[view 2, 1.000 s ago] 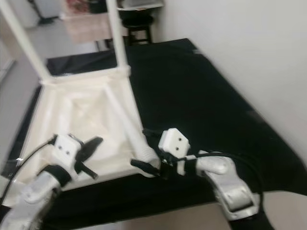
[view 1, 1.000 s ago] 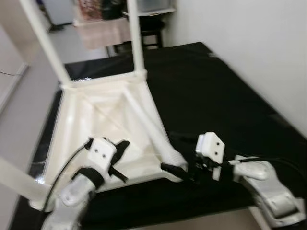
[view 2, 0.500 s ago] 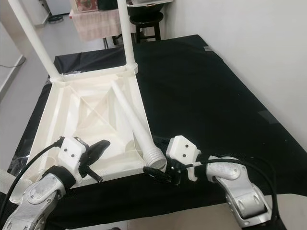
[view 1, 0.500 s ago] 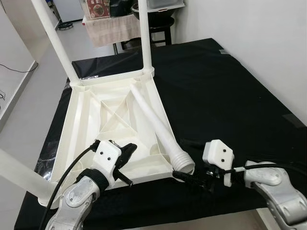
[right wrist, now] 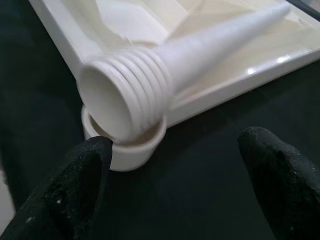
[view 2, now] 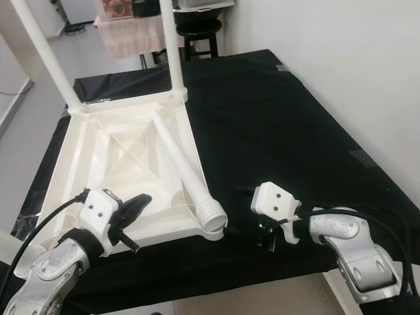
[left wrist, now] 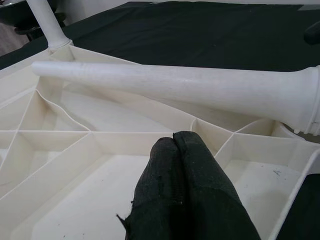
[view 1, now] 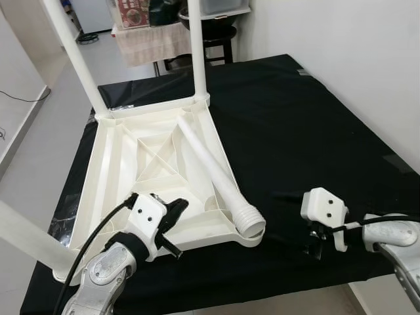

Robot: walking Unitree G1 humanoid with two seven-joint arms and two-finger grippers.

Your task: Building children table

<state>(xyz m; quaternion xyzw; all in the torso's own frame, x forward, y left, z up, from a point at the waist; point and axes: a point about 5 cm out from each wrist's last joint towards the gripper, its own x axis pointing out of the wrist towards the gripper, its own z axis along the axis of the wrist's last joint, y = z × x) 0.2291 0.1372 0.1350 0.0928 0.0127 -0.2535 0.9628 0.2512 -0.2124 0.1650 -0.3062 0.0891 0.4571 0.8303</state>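
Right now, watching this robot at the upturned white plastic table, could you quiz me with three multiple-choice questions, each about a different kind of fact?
1. Where does the loose white plastic table leg lie?
A. across the upturned white plastic tabletop
B. on the floor
C. in the right gripper

2. What colour is the cloth beneath?
A. red
B. black
C. white

3. The left gripper is:
A. wide open
B. holding the leg
C. shut, empty

Answers: 1 A, it rests diagonally on the ribbed underside; 2 B, black all around; 3 C, its fingers press together.
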